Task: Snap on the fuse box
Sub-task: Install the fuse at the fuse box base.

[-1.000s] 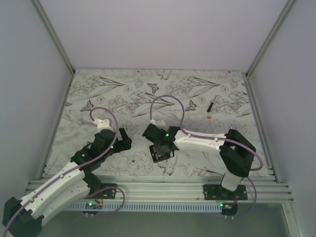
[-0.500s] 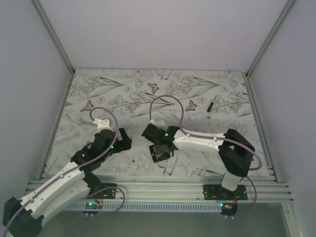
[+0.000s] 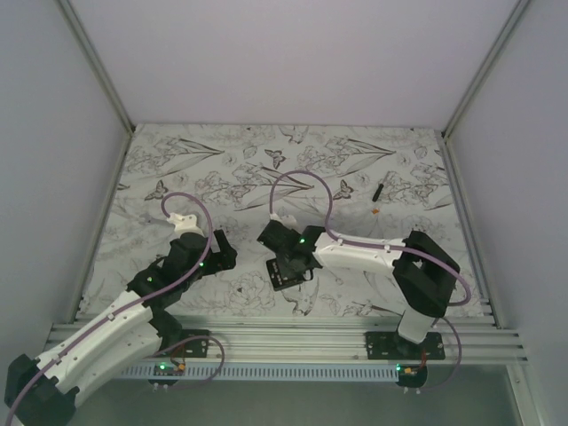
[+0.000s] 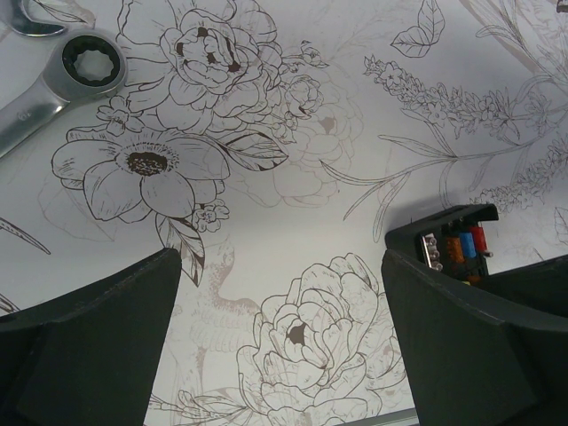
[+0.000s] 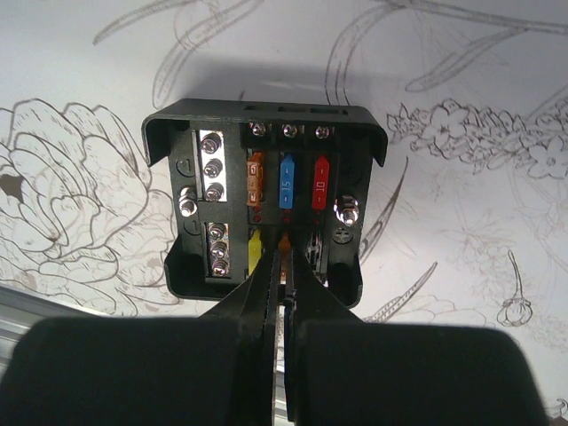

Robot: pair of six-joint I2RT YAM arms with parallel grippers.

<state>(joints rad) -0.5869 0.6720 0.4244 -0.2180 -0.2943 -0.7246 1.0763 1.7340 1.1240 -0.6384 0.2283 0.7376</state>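
Table (image 3: 399, 151), covered in a floral-print sheet, carries both arms at its near edge. Left arm (image 3: 115, 324) reaches toward the middle; left gripper (image 4: 280, 355) hangs above bare sheet with its jaws spread wide and nothing between them. Right arm (image 3: 364, 256) reaches left across the near middle; right gripper (image 5: 282, 257) has its jaws pressed together, tips down on the near row of the fuse box (image 5: 213, 177). Whether they pinch the small orange fuse there cannot be told.

Fuse box lies flat on the table at near centre, open face up, just right of the left gripper and apart from it.

Ring wrench (image 4: 62, 80) lies on the sheet left of and beyond the left gripper.

Thin black stick (image 3: 378, 190) lies far right, well apart from the box, a tiny orange bit (image 3: 376, 212) just near of it.

Fuses in the far row: orange (image 5: 256, 177), blue (image 5: 286, 182), red (image 5: 320, 182). A yellow one (image 5: 255, 253) sits in the near row.
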